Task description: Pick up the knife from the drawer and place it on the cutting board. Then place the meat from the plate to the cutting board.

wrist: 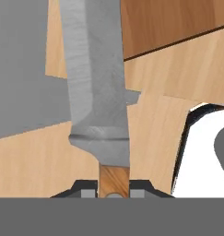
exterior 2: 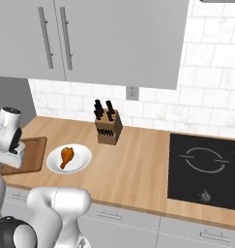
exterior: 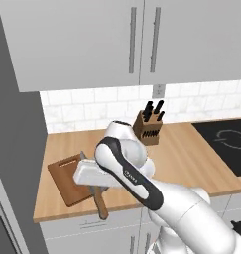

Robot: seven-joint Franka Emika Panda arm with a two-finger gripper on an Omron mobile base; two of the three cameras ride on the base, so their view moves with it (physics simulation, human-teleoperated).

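Over the cutting board (exterior: 68, 178) in the left base view, your arm hangs low, and the knife (exterior: 99, 203) pokes out beneath the hand, its brown handle slanting down past the board's near corner toward the counter (exterior: 191, 158) edge. Your risk sits right there: let go now and, by my read, the handle end overhangs the board, so the knife could tip off onto the counter or slide to the edge.

Switch to the right base view: the hand sits above the board's left end, while the meat (exterior 2: 66, 156) waits on the plate (exterior 2: 82, 162) just right of the board, the knife block (exterior 2: 108, 127) farther back. Swing wide and you could clip that plate.

Now the hand view: the gripper (wrist: 113, 188) is clamped on the wooden handle, with the blade running straight away from the fingertips (wrist: 88, 189) toward the board's corner.
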